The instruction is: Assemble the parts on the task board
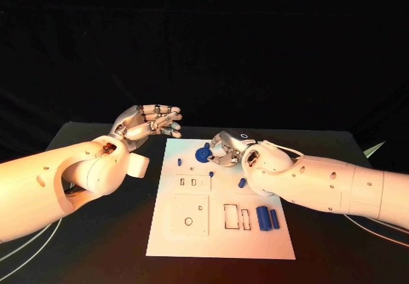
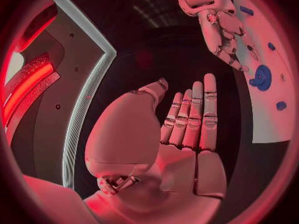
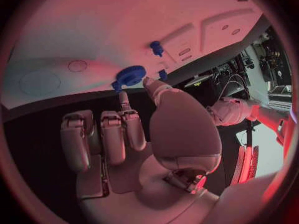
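The white task board [image 1: 220, 236] lies in the middle of the black table. My right hand [image 1: 229, 148] is over the board's far end and has its thumb tip at the rim of a blue gear [image 1: 203, 155], not holding it; the gear [image 3: 131, 76] sits on the board [image 3: 93, 30]. My left hand [image 1: 152, 121] hangs raised beyond the board's far left corner, fingers apart, holding nothing. Small blue pegs [image 1: 179, 161] [image 1: 210, 174] stand in the board, a blue piece [image 1: 243, 183] lies mid-board, and two blue cylinders [image 1: 268, 218] lie side by side near its right edge.
The board has rectangular recesses [image 1: 191, 216] and slots [image 1: 231, 216] in its near half. Black table [image 1: 102, 236] runs on both sides of the board. White cables [image 1: 25, 251] trail at the near left, and more at the right [image 1: 375, 228].
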